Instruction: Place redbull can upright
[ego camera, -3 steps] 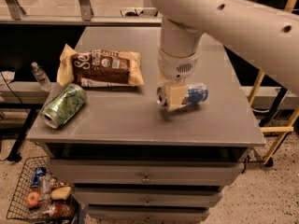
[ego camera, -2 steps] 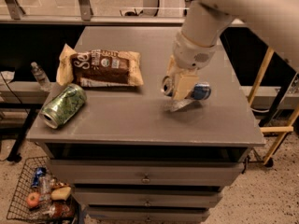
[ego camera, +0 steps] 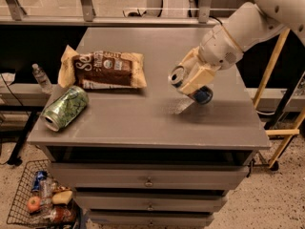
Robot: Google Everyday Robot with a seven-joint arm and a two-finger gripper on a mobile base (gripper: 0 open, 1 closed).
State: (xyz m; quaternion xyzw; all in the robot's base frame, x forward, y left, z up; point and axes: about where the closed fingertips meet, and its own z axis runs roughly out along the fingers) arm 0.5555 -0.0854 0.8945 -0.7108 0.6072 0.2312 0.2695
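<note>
My gripper [ego camera: 193,82] is shut on the redbull can [ego camera: 202,95], a slim blue-and-silver can. The can hangs tilted just above the right half of the grey table [ego camera: 143,123]. Its silver top [ego camera: 177,76] points up and to the left, its blue bottom end points down to the right. The fingers [ego camera: 200,78] cover most of the can's body. The white arm reaches in from the upper right.
A green patterned can [ego camera: 64,108] lies on its side near the table's front left corner. A brown snack bag [ego camera: 102,69] lies flat behind it. A wire basket [ego camera: 40,202] of items stands on the floor at the lower left. A yellow frame [ego camera: 281,128] stands at the right.
The gripper has lifted the redbull can off the table and swung it from lying flat to a steep tilt. The arm has drawn back to the upper right.
</note>
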